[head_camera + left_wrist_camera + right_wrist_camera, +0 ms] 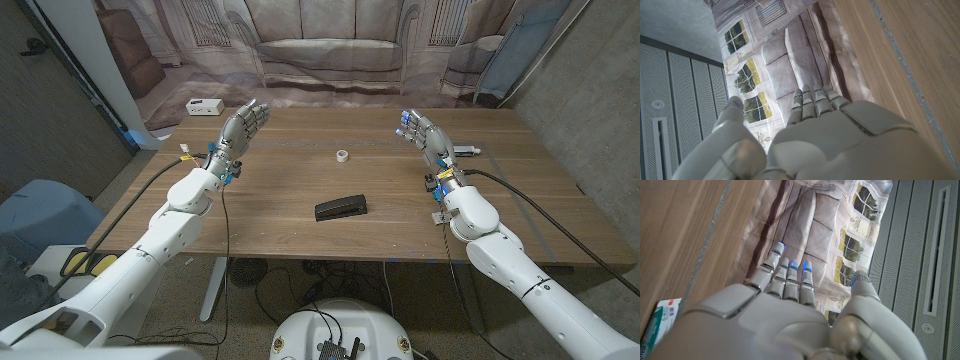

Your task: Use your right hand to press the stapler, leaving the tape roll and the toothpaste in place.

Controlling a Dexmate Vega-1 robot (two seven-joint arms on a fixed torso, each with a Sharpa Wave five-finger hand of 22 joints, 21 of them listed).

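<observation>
Left hand: raised at your left, fingers spread, holding nothing.
Stapler: centre table, untouched.
Tape: just beyond it; overreach and you'd nudge it.
Right hand: spread, empty, raised.
Toothpaste: beside your right hand; a low sweep could knock it.

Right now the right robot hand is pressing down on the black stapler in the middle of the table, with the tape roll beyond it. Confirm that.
Not quite. In the head view the right robot hand is raised and open, well clear of the black stapler, which lies untouched in the middle of the table. The tape roll does lie beyond it.
</observation>
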